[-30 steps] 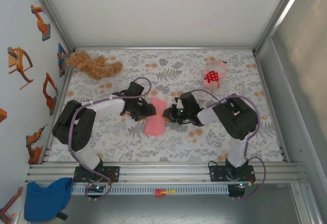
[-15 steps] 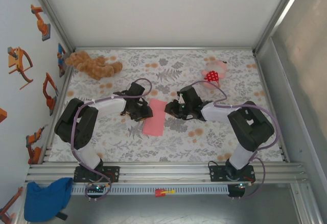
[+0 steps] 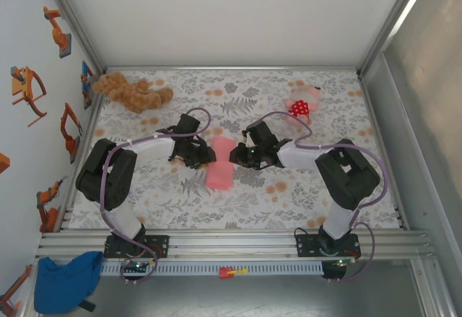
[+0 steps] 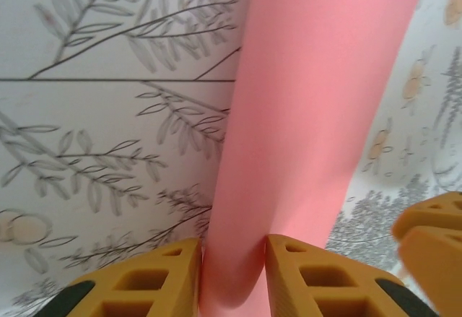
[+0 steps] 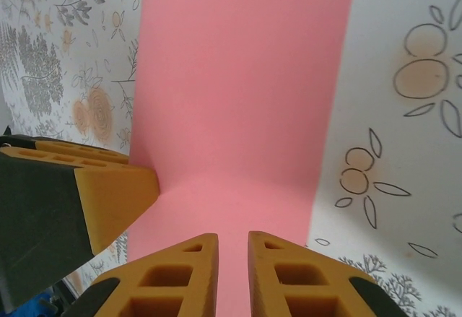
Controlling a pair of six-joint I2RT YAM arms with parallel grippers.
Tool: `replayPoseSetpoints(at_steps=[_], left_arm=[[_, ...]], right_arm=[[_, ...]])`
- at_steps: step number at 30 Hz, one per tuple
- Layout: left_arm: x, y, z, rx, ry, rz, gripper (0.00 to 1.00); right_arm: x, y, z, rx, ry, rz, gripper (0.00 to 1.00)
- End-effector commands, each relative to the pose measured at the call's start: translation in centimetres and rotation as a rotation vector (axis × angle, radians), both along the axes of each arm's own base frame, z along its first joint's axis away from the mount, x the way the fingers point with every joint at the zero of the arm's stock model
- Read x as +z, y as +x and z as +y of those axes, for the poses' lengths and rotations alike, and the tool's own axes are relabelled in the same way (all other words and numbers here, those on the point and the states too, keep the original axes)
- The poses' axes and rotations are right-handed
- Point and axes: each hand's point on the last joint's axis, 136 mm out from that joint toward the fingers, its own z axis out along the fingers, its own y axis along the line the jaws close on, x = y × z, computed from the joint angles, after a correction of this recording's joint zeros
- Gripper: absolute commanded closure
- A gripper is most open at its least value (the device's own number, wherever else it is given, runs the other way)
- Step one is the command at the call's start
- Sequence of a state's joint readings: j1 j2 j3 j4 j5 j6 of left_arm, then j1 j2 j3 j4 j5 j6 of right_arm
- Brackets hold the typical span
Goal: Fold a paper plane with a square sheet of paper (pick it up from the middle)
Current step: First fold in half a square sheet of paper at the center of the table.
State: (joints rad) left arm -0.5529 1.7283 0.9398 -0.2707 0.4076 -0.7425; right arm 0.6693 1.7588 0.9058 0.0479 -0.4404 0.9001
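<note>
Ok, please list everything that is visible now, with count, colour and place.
sheet of paper: one, salmon-pink, table centre, between the hands
teddy bear: one, brown, far left corner
plush toy: one, pink with red dotted patch, far right
tablecloth: one, white floral, covering the table
cloth: one, blue, near left, below the rail
left hand: one, yellow fingers, open around the paper's left edge
right hand: one, yellow fingers, at the paper's right edge

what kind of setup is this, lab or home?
Probably a robot lab cell: aluminium-profile frame, left arm and right arm bolted to its front rail, brown plush toy and pink plush toy as props.
</note>
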Motion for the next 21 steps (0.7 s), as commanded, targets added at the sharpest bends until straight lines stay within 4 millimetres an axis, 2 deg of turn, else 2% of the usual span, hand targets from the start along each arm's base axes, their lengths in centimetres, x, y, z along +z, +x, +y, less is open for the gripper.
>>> replayPoseSetpoints(at_steps=[1, 7, 12, 16, 21], left_arm=[[0.6, 0.2, -1.3, 0.074, -0.106, 0.022, 0.72], [-0.3, 0.3, -0.8, 0.108, -0.084, 0.019, 0.72], [0.0, 0.2, -0.5, 0.094, -0.066, 0.005, 0.68], [0.7, 0.0, -0.1, 0.090, -0.046, -0.008, 0.61], [1.0, -0.9, 0.1, 0.084, -0.031, -0.011, 0.46]], right_arm=[[-0.2, 0.3, 0.4, 0.024, -0.022, -0.001, 0.82], [-1.8, 0.0, 0.2, 0.026, -0.061, 0.038, 0.83], [-2.9, -0.5, 0.0, 0.030, -0.085, 0.070, 0.84], [-3.4, -0.8, 0.0, 0.034, -0.092, 0.084, 0.84], [-3.0, -0.7, 0.4, 0.036, -0.069, 0.077, 0.84]])
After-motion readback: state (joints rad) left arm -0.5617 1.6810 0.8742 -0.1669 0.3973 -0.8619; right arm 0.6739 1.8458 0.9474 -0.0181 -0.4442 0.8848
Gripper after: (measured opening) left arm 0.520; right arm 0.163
